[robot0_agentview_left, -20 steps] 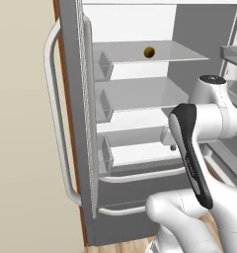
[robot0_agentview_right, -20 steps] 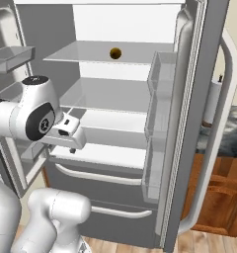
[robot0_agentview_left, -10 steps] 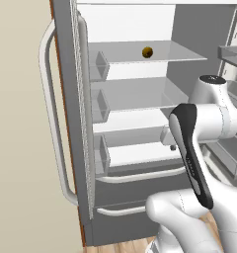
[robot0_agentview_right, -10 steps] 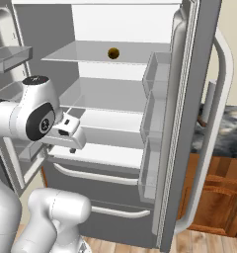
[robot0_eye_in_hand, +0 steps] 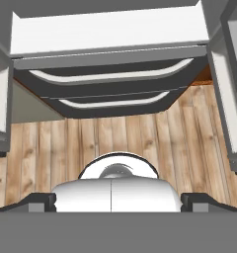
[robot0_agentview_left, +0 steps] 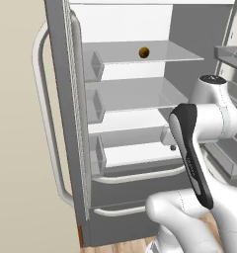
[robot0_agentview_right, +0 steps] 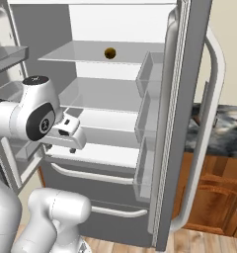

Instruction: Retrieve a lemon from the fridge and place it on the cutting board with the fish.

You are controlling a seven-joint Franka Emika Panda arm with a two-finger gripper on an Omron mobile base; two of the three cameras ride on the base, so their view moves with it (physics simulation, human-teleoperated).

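Observation:
The fridge (robot0_agentview_left: 59,74) stands with both doors swung wide, its white inside and clear shelves showing. A small dull-yellow lemon (robot0_agentview_left: 144,51) (robot0_agentview_right: 109,53) rests alone on the top shelf, near the middle. My gripper (robot0_agentview_right: 73,148) (robot0_agentview_left: 173,146) hangs in front of the lower shelves, well below the lemon, pointing down. In the hand view its fingertips (robot0_eye_in_hand: 39,200) sit far apart with nothing between them, so it is open, and the fridge's two lower drawers (robot0_eye_in_hand: 110,94) lie ahead of it. The cutting board and the fish are out of view.
The open left door (robot0_agentview_left: 76,148) and right door (robot0_agentview_right: 179,123), with their bins and long white handles, flank the arm. A dark counter over wooden cabinets (robot0_agentview_right: 219,163) lies to the right. Wooden floor (robot0_eye_in_hand: 115,133) lies below the drawers.
The whole picture has shifted slightly, so the base has moved a little. The arm keeps its pose and the gripper stays open.

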